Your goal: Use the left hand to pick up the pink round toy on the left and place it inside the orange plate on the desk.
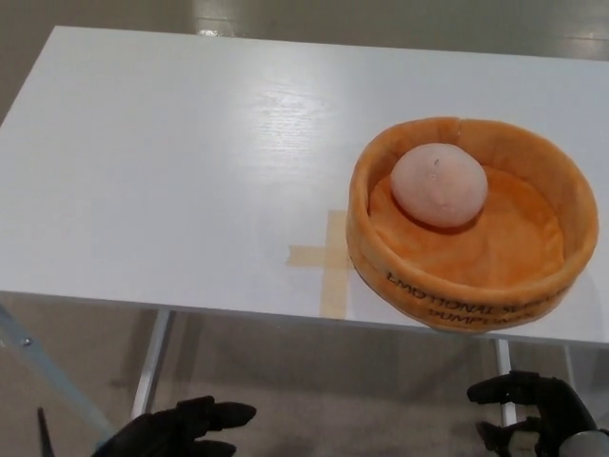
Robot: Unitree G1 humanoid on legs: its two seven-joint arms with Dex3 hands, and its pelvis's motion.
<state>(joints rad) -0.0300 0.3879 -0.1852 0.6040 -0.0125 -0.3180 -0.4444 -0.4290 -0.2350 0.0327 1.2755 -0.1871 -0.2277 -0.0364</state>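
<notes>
Head view: pink toy [439, 185] inside orange plate [381, 243] — both hands' fingers apart, empty.

Toy [439, 185] lies in the plate [381, 257] — plate on the desk [171, 171], right of the tape cross [326, 255].

The pink round toy [439, 185] lay inside the soft orange plate [561, 195], toward its far-left side, while the plate sat at my bench's [171, 171] near right edge.
</notes>
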